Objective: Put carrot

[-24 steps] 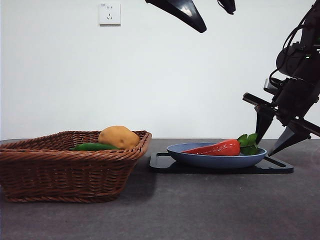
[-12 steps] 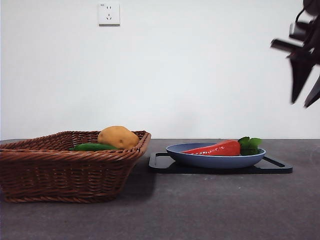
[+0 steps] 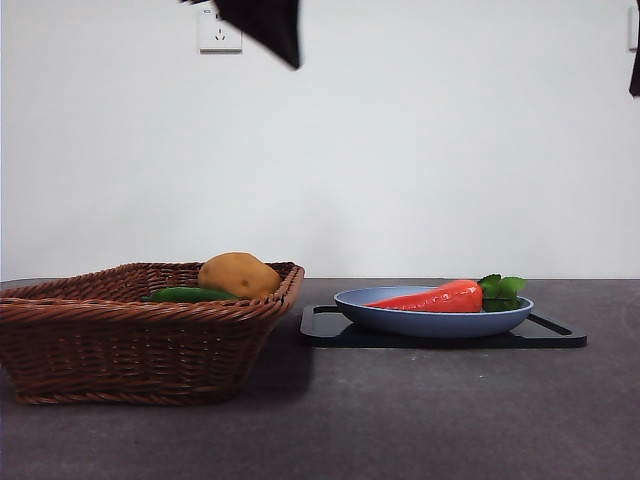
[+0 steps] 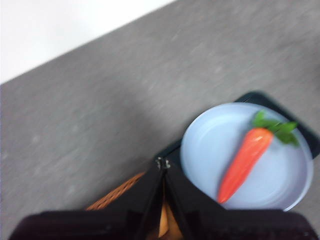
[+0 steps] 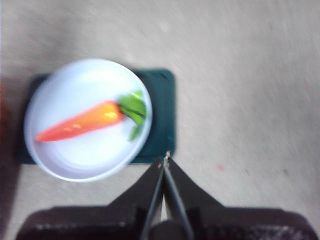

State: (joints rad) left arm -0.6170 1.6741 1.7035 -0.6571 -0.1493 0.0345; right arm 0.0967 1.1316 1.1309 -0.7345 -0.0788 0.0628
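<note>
The carrot (image 3: pixel 440 297), glossy orange-red with green leaves at its thick end, lies on a blue plate (image 3: pixel 400 320). The left wrist view shows the carrot (image 4: pixel 244 159) lying free on the plate (image 4: pixel 200 145), and so does the right wrist view, carrot (image 5: pixel 80 122) on plate (image 5: pixel 75 165). My left gripper (image 4: pixel 161 164) is shut and empty, high above the basket's edge next to the plate; in the front view it shows as a black tip (image 3: pixel 278 35). High beside the tray on the leaf side, my right gripper (image 5: pixel 165 159) is shut and empty, a sliver (image 3: pixel 635 72) at the front view's right edge.
The plate rests on a black tray (image 3: pixel 555 333). A brown wicker basket (image 3: pixel 130 345) stands to the left, holding a tan potato (image 3: pixel 238 274) and a slim green vegetable (image 3: pixel 185 294). A wall socket (image 3: pixel 218 35) is on the white wall behind.
The right arm has risen from beside the plate up and off to the right edge, and its jaws, open before, are now shut. A black tip has come in at top left. The carrot stayed put.
</note>
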